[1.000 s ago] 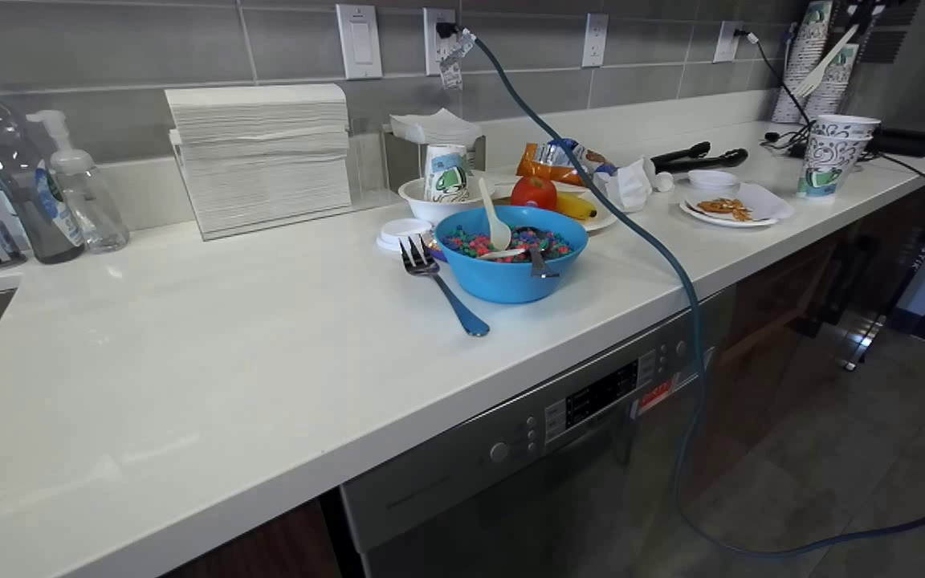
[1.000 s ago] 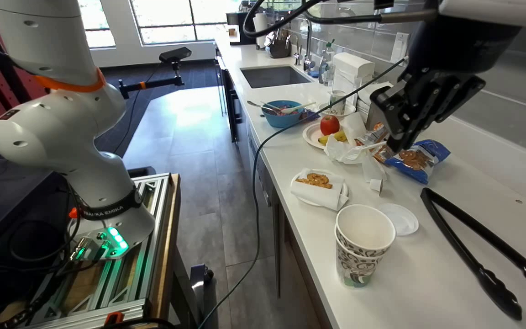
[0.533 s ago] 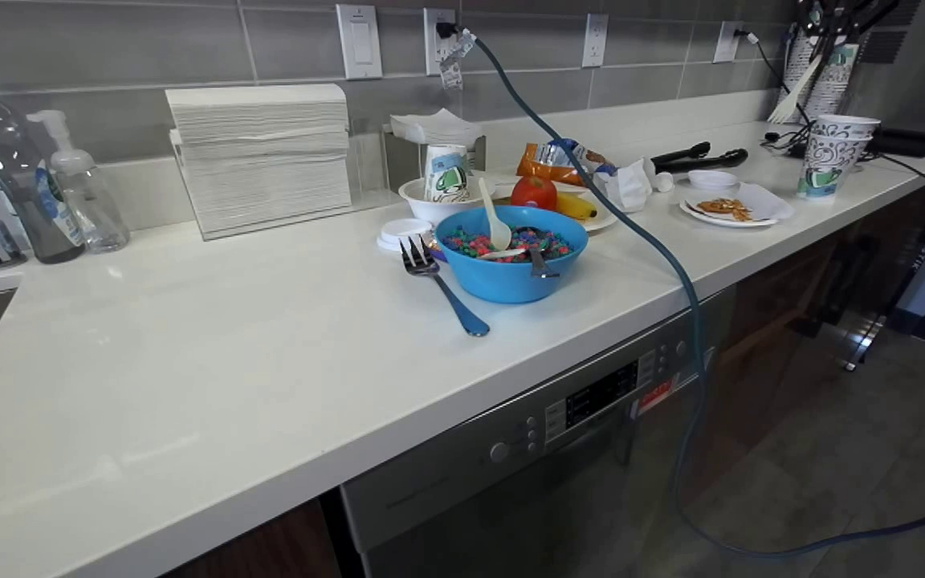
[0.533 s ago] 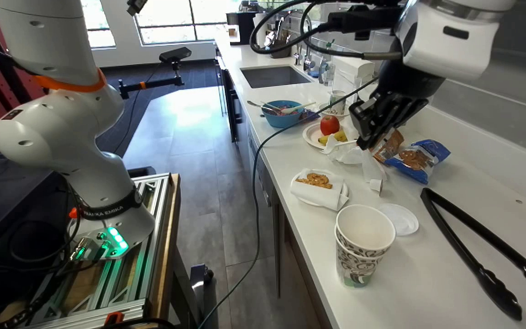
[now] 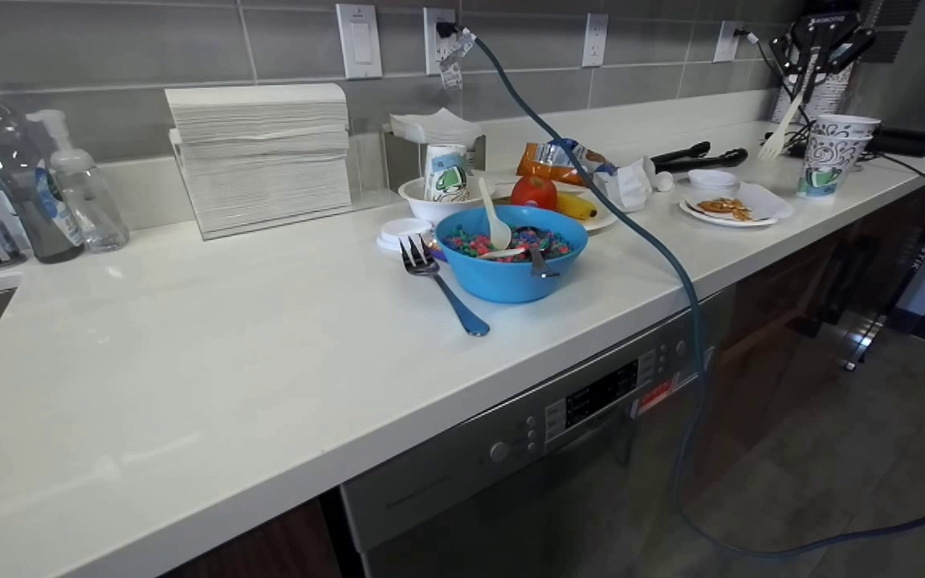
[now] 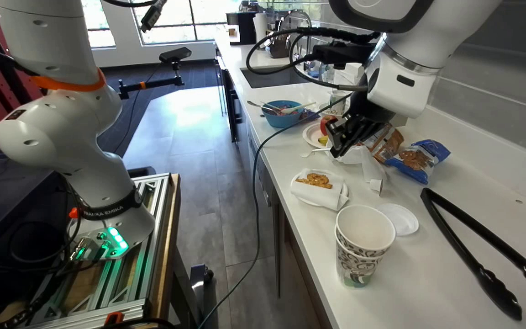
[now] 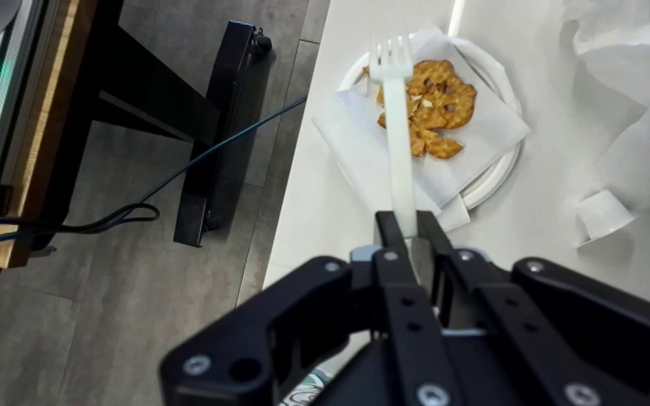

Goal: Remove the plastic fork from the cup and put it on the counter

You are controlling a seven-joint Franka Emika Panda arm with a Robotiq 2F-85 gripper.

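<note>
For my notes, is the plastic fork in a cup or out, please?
Out: the hand grips the fork by its handle, tines uncovered.

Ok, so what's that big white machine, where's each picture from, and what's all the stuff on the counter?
That white machine is a robot arm. Its black two-fingered claw is pinching a white plastic fork by the handle. Two pictures look on from outside the robot, from different places. The close-up is the wrist view, taken right by the claw, which makes it look huge. Along the long off-white counter are a round blue bowl, a round red apple, stacked swirly white paper cups, long black tongs, and a round white plate with knobbly brown snacks.
</note>
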